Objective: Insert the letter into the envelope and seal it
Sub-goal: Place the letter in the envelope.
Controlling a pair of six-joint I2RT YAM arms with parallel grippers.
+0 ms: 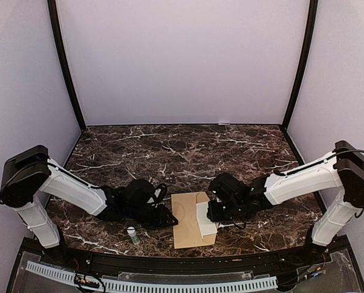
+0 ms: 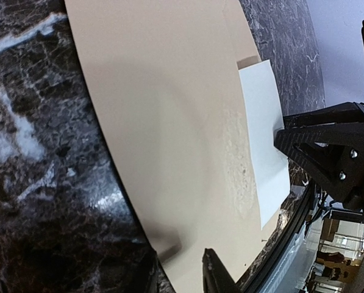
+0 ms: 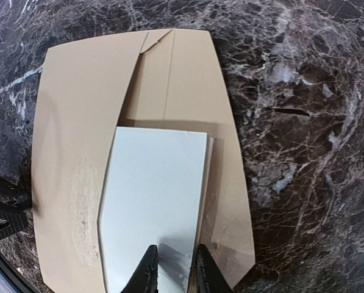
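The envelope (image 1: pixel 185 226) was plain kraft tan with one paler, mottled patch, and the letter (image 1: pixel 206 223) was white. The table (image 1: pixel 169 152) was dark brown marble, veined white; the walls (image 1: pixel 182 61) pale lilac; the arms (image 1: pixel 72 186) white with black joints.

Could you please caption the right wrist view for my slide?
Right end effector above the white letter, partly tucked into the envelope.

letter (image 3: pixel 157 195) partly hidden inside envelope (image 3: pixel 188 73)
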